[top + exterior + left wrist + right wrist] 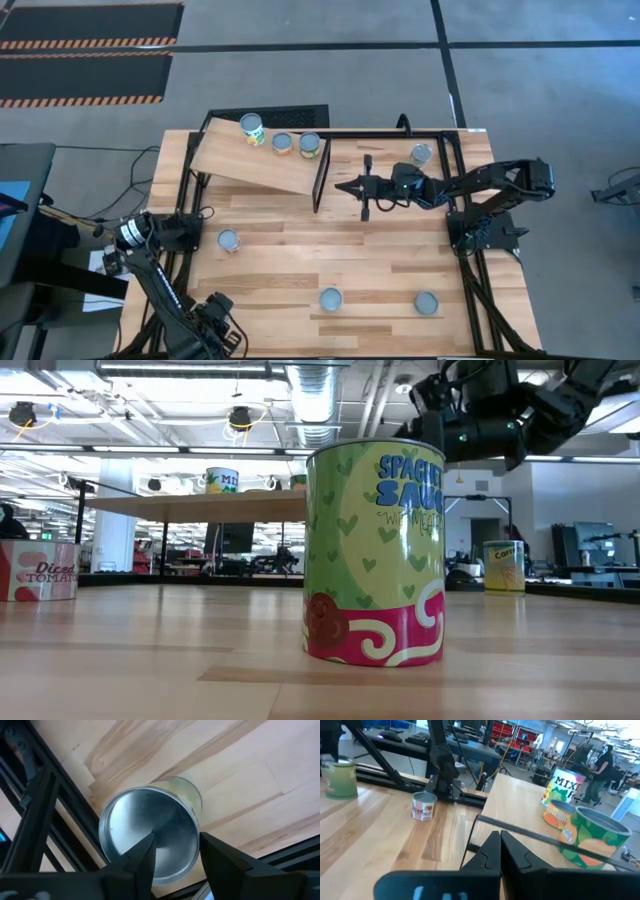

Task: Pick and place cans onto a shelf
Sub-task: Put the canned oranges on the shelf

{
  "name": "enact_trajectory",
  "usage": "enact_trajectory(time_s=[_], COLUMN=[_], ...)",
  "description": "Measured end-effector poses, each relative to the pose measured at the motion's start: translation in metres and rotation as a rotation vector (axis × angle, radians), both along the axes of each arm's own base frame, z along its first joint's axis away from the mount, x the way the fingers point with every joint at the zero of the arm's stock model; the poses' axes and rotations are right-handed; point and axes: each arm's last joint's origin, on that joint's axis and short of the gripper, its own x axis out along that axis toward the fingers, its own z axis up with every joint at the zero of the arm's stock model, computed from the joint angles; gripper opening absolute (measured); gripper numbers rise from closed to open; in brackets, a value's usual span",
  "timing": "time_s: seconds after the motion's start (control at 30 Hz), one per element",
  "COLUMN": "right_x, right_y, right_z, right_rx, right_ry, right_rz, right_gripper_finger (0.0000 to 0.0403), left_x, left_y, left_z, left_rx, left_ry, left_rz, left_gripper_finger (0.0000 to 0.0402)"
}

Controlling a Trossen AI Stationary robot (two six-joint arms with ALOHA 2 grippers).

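The light wood shelf (250, 158) stands slanted on its black frame at the far left. Three cans (282, 143) stand on its far edge; they also show in the right wrist view (595, 837). Several more cans stand upright on the table: one at the left (228, 240), two near the front (330, 298), one at the far right (421, 153). My right gripper (350, 187) is shut and empty, above the table just right of the shelf (500, 845). My left gripper (215, 318) is closing at the near left corner, still partly open (176, 840), looking at the left can's silvery top (145, 830) without touching it.
A black metal frame (455, 190) runs around the tabletop and rises beside the shelf's right end (322, 175). In the low view the green and pink sauce can (375, 550) stands close in front. Bare table lies in the middle between the cans.
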Motion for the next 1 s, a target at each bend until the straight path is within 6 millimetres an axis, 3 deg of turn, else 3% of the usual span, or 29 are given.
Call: enact_trajectory(time_s=[0.4,0.53,0.7,1.0], right_x=[0.0,0.0,0.0,0.0], right_y=[0.0,0.0,0.0,0.0], right_z=[0.001,0.001,0.001,0.001], right_rx=[0.0,-0.001,-0.001,-0.001], right_ry=[-0.002,-0.002,-0.003,-0.003], right_rz=[0.0,0.0,0.0,0.002], right_gripper_finger=[0.0012,0.0012,0.0012,0.0012], left_x=[0.022,0.035,0.044,0.057], left_y=[0.018,0.029,0.05,0.085], left_z=[0.002,0.008,0.029,0.07], left_rx=[0.007,-0.004,0.022,0.112], left_ry=[0.042,0.015,-0.079,-0.373], left_rz=[-0.193,-0.263,-0.348,-0.495], left_gripper_finger=[0.0006,0.0001,0.0,0.0])
